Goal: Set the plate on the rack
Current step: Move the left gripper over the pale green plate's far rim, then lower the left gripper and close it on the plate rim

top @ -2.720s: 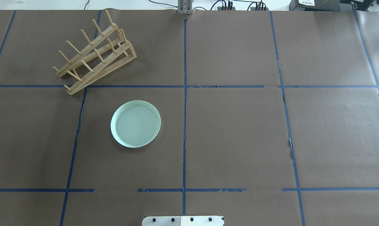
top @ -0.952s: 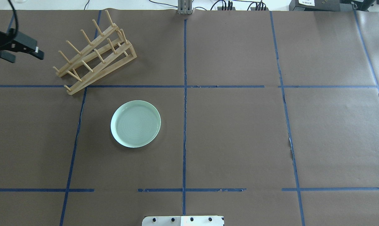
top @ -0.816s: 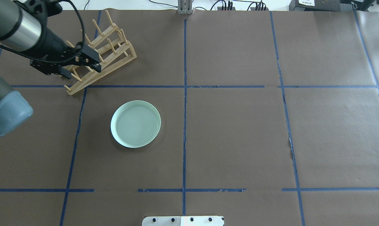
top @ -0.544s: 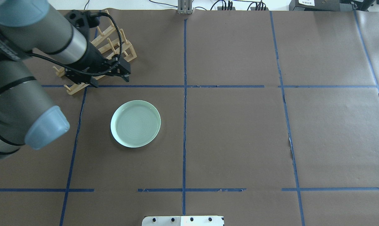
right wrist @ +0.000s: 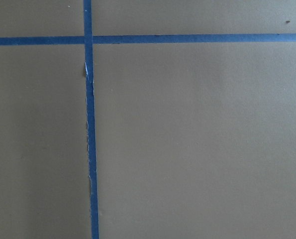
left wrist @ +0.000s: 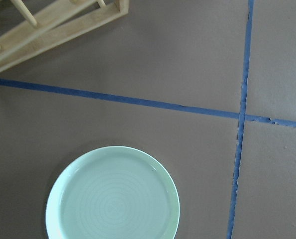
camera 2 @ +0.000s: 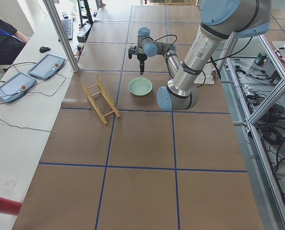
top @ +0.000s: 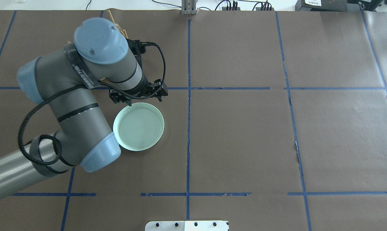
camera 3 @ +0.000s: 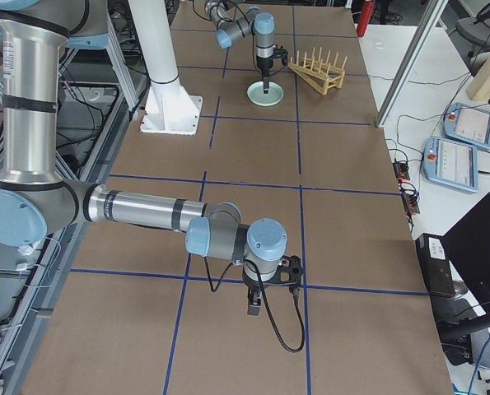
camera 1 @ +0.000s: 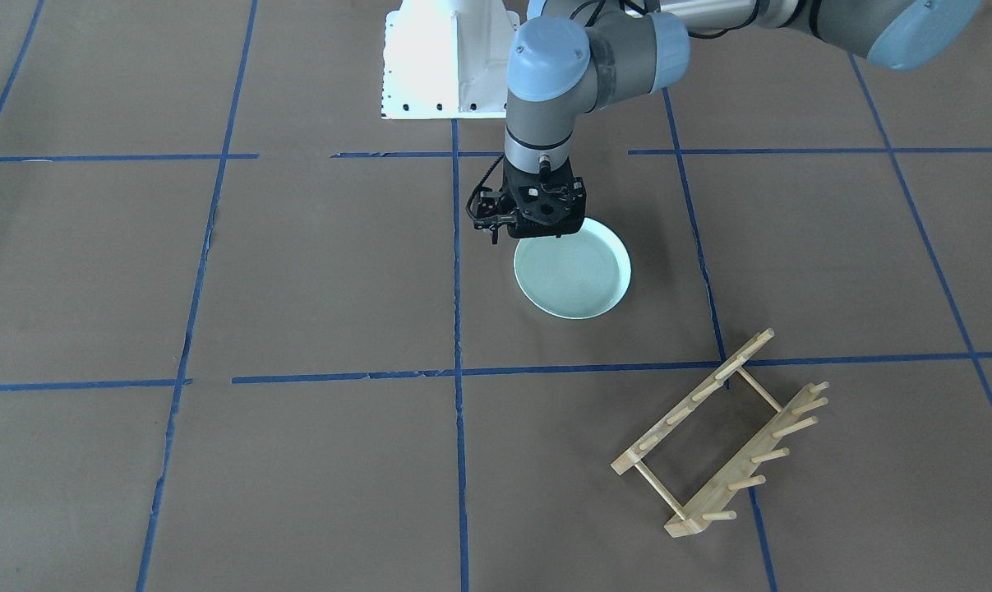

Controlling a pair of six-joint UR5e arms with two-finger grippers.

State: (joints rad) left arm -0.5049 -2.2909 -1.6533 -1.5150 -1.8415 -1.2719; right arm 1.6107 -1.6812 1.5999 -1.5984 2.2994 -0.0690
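Note:
The pale mint-green plate [top: 138, 128] lies flat on the brown paper; it also shows in the front view [camera 1: 574, 275] and the left wrist view [left wrist: 113, 199]. The light-wood rack [camera 1: 722, 436] stands apart from it; in the overhead view my left arm hides all but a few pegs [top: 111, 14]. My left gripper [top: 138, 98] points down and hangs above the plate's rim, apart from it, and looks open and empty [camera 1: 528, 234]. My right gripper [camera 3: 254, 310] shows only in the right side view, low over bare paper. I cannot tell whether it is open or shut.
Blue tape lines [top: 188, 128] split the paper into squares. The robot's white base plate [camera 1: 446, 57] sits at the table's near edge. An aluminium post [top: 188, 8] and cables stand at the far edge. Operator tablets [camera 2: 46, 66] lie on a side table.
My left arm has swung in from the left, passed over the rack and come to hang above the plate. The plate and rack have not moved.

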